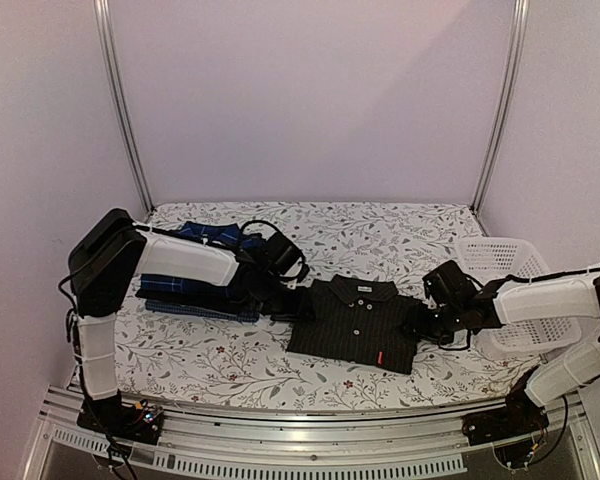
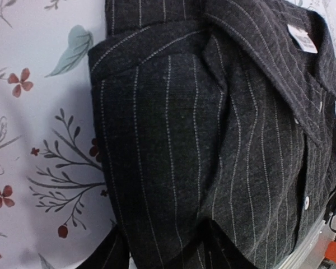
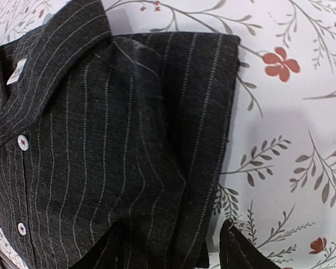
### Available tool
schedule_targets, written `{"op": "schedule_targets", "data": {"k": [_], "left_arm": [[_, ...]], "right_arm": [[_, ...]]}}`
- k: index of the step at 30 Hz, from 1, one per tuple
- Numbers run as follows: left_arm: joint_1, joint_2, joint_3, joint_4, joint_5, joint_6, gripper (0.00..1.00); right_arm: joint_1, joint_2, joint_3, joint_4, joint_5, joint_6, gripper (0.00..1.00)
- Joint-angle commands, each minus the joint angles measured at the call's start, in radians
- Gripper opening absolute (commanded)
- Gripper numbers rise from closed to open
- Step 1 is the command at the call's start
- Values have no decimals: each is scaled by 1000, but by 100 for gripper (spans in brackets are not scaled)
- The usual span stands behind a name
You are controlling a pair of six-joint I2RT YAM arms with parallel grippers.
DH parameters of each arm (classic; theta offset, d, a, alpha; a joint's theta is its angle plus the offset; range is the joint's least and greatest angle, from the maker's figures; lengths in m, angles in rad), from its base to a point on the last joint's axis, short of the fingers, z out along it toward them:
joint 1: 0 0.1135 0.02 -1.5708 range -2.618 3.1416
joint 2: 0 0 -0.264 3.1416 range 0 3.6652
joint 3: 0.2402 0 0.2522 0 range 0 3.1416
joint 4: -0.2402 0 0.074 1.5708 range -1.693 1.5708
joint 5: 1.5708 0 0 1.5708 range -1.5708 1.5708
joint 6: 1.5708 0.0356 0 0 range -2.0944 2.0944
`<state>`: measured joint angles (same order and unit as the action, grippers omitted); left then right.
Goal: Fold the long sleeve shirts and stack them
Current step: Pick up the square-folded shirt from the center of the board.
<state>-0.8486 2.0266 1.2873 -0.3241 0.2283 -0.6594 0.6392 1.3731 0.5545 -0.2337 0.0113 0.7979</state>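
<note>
**Pinstripe shirt folded mid-bench**

Your pinstripe shirt [image 1: 355,322] lies folded at the middle of the bench [image 1: 400,225]; your left fingers [image 2: 115,255] and right fingers [image 3: 243,252] straddle its side edges, though you cannot tell if they grip; the plaid shirt [image 1: 185,295] lies left; the basket [image 1: 510,255] sits right, contents unclear behind your arm.

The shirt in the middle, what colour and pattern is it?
The shirt is black with thin pale stripes, clearest in the right wrist view.
</note>
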Motion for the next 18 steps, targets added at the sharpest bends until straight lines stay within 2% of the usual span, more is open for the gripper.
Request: {"op": "schedule_targets", "data": {"k": [1, 6, 11, 13, 18], "left_arm": [[-27, 51, 7, 38, 19, -35, 41], [-41, 73, 15, 65, 53, -66, 23], [-55, 76, 51, 70, 60, -78, 3], [-58, 75, 68, 66, 59, -82, 0], [-63, 47, 101, 54, 40, -78, 0]], "right_arm": [[22, 81, -6, 10, 4, 13, 51], [31, 85, -7, 23, 1, 28, 35], [31, 59, 4, 18, 0, 30, 7], [32, 50, 13, 13, -1, 25, 1], [33, 15, 34, -7, 2, 18, 0]]}}
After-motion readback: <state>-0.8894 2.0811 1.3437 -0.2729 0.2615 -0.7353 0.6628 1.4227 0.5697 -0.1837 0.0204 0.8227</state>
